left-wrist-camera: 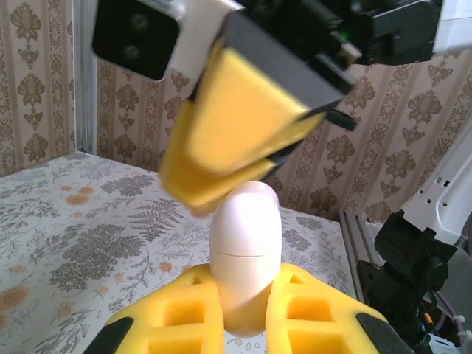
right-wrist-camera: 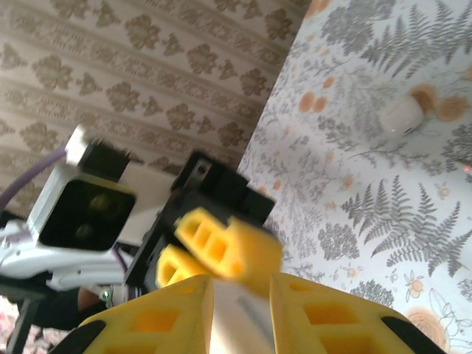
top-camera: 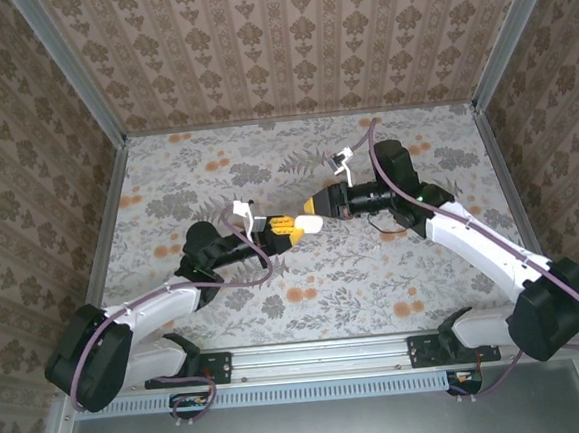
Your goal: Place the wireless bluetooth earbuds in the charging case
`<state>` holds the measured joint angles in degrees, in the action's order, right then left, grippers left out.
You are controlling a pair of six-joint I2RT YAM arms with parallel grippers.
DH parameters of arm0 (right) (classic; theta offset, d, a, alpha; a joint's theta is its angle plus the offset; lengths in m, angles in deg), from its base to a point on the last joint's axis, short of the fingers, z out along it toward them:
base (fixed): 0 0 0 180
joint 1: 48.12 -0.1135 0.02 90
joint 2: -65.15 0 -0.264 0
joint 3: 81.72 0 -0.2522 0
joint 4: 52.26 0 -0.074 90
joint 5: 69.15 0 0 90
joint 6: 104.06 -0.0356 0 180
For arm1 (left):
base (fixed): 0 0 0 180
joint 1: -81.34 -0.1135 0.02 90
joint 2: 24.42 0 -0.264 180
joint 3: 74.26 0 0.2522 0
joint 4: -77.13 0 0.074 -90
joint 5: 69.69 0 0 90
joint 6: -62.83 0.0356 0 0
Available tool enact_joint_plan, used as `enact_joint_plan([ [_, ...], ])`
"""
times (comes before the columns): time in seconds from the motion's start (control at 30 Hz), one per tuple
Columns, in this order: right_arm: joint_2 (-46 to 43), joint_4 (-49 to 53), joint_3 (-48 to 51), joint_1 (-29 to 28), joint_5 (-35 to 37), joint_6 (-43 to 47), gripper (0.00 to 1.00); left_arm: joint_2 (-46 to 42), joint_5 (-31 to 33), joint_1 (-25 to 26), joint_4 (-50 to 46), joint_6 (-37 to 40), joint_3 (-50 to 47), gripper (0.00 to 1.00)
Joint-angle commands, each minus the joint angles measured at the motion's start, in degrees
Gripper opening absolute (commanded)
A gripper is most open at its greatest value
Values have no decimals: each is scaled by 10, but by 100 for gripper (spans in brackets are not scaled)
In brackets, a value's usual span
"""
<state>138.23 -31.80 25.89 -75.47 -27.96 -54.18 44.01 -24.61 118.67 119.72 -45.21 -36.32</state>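
The flowered table (top-camera: 374, 270) lies under both arms, which meet above its middle. The left arm (top-camera: 166, 306) reaches in from the near left and the right arm (top-camera: 472, 237) from the near right. The left gripper (left-wrist-camera: 245, 295) is clamped on one end of the case (left-wrist-camera: 245, 236), holding it up off the cloth with its lid end toward the right gripper. The right gripper (right-wrist-camera: 241, 295) has its fingertips close by the case's other end; I can't tell whether they press. A small white lump (right-wrist-camera: 402, 114) sits alone on the cloth.

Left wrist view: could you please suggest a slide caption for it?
Left gripper grips the closed charging case; right gripper sits at its far end.
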Motion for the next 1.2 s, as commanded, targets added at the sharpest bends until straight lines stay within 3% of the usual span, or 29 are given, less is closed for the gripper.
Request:
enact_joint_plan([
  [0.0,-28,47,9,-11,-24,51,27,-1,14,-4,9,-8,21,0],
  [0.2,-49,112,-8,-16,53,105,30,-5,38,-5,1,-13,15,0],
  [0.33,-71,181,-19,-1,211,122,36,-15,118,-17,-30,-29,1,0],
  [0.4,-76,203,-15,11,259,126,38,-20,159,-28,-86,-53,10,0],
  [0.53,-74,225,-1,19,320,124,41,9,205,-47,-332,-45,106,0],
  [0.63,-60,236,9,19,350,115,43,82,192,-49,-386,-22,160,0],
  [0.87,-26,230,24,23,356,96,43,315,110,-51,-378,-65,293,6],
  [1.0,-12,225,29,23,359,87,43,385,141,-43,-382,-79,332,9],
  [1.17,21,219,22,18,366,85,43,395,198,-44,-465,-50,354,30],
])
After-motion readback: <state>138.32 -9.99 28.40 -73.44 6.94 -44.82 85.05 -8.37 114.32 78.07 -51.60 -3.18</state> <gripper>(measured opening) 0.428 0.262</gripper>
